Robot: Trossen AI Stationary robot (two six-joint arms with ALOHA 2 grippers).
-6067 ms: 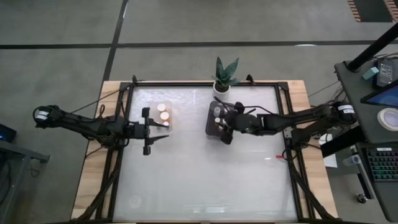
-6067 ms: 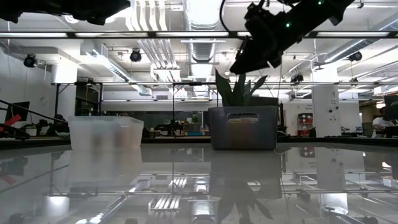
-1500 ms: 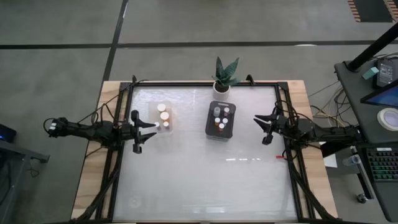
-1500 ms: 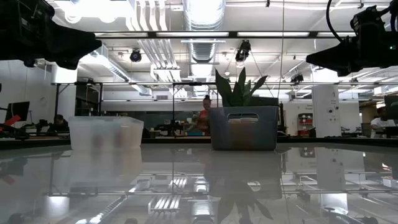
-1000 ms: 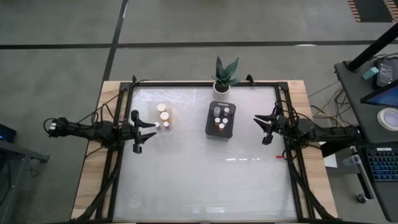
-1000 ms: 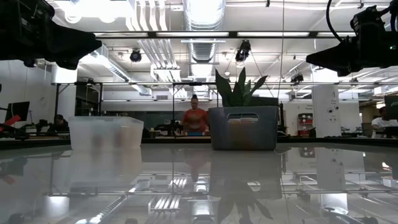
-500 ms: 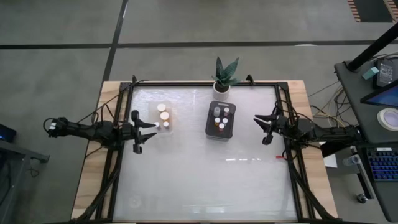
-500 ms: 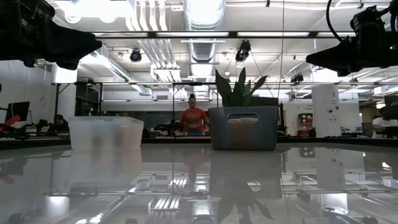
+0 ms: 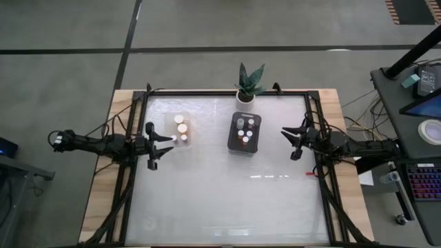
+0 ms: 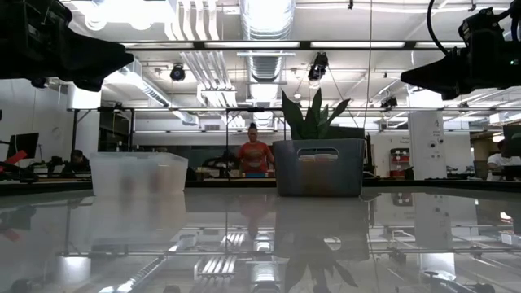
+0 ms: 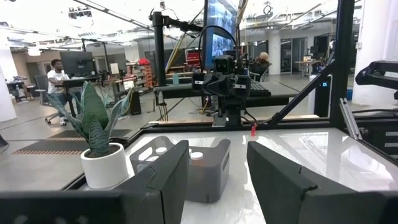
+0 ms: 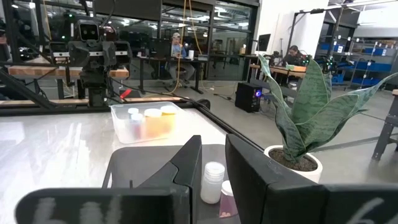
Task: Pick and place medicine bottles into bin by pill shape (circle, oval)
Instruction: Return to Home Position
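Note:
Four white-capped medicine bottles (image 9: 180, 128), some with orange bodies, stand in the clear bin (image 9: 172, 140) at the table's left. Several thinner bottles (image 9: 243, 129) stand in the grey bin (image 9: 233, 140) at the middle. Both bins rest flat on the glossy table. My left gripper (image 9: 162, 145) hovers level at the table's left edge beside the clear bin, open and empty; in its wrist view (image 11: 217, 149) it looks across at the grey bin (image 11: 208, 171). My right gripper (image 9: 292, 142) hovers level at the right edge, its fingers (image 12: 213, 140) all but together, with nothing between them.
A potted green plant (image 9: 248, 86) stands at the far edge behind the grey bin, and close to my right gripper's line of sight (image 12: 301, 118). The table's near half (image 9: 227, 200) is bare glossy surface. A black frame (image 9: 322, 193) runs round the table. A person (image 10: 254, 155) stands in the room beyond.

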